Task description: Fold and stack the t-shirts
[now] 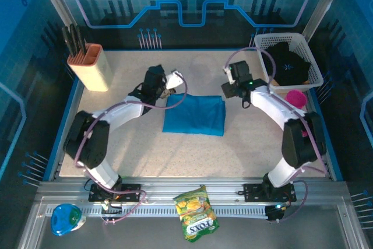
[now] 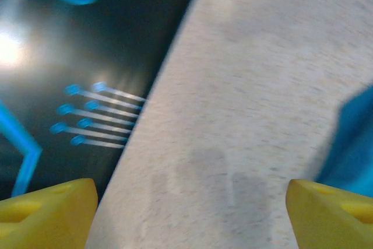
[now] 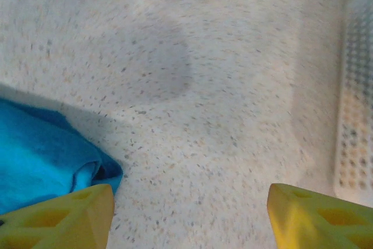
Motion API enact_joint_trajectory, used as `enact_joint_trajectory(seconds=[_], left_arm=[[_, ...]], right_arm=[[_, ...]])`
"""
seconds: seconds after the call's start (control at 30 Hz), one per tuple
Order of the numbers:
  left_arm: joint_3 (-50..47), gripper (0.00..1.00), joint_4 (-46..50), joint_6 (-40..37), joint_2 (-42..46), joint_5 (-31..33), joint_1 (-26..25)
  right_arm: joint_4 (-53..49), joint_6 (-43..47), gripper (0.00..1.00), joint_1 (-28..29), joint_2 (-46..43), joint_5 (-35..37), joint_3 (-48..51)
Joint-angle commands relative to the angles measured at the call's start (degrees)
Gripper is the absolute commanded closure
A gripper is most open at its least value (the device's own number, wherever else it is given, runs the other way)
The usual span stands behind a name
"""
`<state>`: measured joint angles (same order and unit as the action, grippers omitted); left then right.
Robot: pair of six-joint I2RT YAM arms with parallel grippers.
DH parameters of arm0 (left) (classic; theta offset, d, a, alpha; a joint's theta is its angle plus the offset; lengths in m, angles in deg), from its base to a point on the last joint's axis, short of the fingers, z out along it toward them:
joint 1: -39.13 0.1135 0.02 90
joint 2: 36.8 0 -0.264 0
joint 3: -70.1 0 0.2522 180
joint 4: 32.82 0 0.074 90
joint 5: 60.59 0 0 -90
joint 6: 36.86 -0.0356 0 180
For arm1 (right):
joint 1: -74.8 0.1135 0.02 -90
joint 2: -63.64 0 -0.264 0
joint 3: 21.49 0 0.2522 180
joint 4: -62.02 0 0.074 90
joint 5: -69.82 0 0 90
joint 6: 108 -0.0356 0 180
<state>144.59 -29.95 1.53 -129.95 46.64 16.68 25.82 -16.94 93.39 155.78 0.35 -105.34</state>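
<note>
A teal-blue t-shirt (image 1: 194, 115) lies folded into a rectangle in the middle of the table. My left gripper (image 1: 172, 83) hovers open at its far left corner, yellow fingertips (image 2: 49, 214) wide apart over bare table, with the shirt's edge (image 2: 355, 150) beside the right finger. At the far right corner my right gripper (image 1: 232, 86) is open too; its left fingertip (image 3: 58, 220) sits by the shirt's folded corner (image 3: 46, 161), nothing between the jaws. A black t-shirt (image 1: 289, 62) lies bunched in the white basket (image 1: 263, 42).
A tan knife block (image 1: 90, 65) stands at the back left. A pink cup (image 1: 296, 98) sits just in front of the basket, whose wall (image 3: 355, 115) is near my right gripper. A snack bag (image 1: 196, 211) and a blue object (image 1: 65, 218) lie on the front rail.
</note>
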Motion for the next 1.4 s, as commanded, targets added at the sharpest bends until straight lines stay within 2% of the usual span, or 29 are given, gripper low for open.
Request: enact_joint_trajectory(seconds=[0.0, 0.1, 0.23, 0.33, 0.4, 0.47, 0.57, 0.77, 0.97, 1.23, 1.37], left_arm=[[-0.6, 0.11, -0.4, 13.9, 9.9, 4.1, 1.5], [-0.8, 0.12, 9.3, 23.1, 17.9, 3.8, 1.4], [1.2, 0.11, 26.9, 43.2, 27.3, 3.4, 1.4], [5.4, 0.12, 44.5, 58.1, 29.1, 1.7, 1.3], [6.9, 0.14, 53.3, 64.7, 28.3, -1.7, 1.2], [6.1, 0.15, 57.7, 69.3, 26.6, -6.1, 0.9], [3.7, 0.18, 59.0, 74.4, 21.8, -9.6, -0.1], [5.7, 0.2, 56.6, 77.0, 7.9, -7.1, -5.2], [8.0, 0.19, 51.2, 78.2, -1.3, -6.3, -5.7], [10.9, 0.23, 47.6, 78.2, -14.2, -6.5, -5.7], [12.8, 0.29, 46.4, 78.5, -19.3, -7.3, -5.7]], right_arm=[[-11.4, -14.2, 0.3, -2.7, -6.7, -3.3, -1.6], [-16.7, -17.3, 0.32, -3.6, -11.6, -10.0, 0.8], [-19.0, -22.3, 0.32, -3.6, -17.3, -17.6, 6.3], [-16.7, -26.9, 0.33, -3.0, -19.9, -22.1, 11.5], [-13.9, -28.9, 0.33, -2.0, -20.4, -24.4, 14.6], [-11.8, -30.7, 0.32, -1.1, -19.3, -25.7, 16.6], [-9.1, -32.3, 0.32, 0.2, -16.1, -26.2, 17.6], [-3.7, -34.0, 0.28, 2.2, -9.0, -25.9, 18.1], [0.2, -35.0, 0.28, 3.1, -1.3, -25.8, 17.0], [1.0, -35.1, 0.36, 4.1, 5.4, -24.0, 15.6], [1.9, -35.1, 0.49, 4.3, 6.9, -24.2, 15.4]])
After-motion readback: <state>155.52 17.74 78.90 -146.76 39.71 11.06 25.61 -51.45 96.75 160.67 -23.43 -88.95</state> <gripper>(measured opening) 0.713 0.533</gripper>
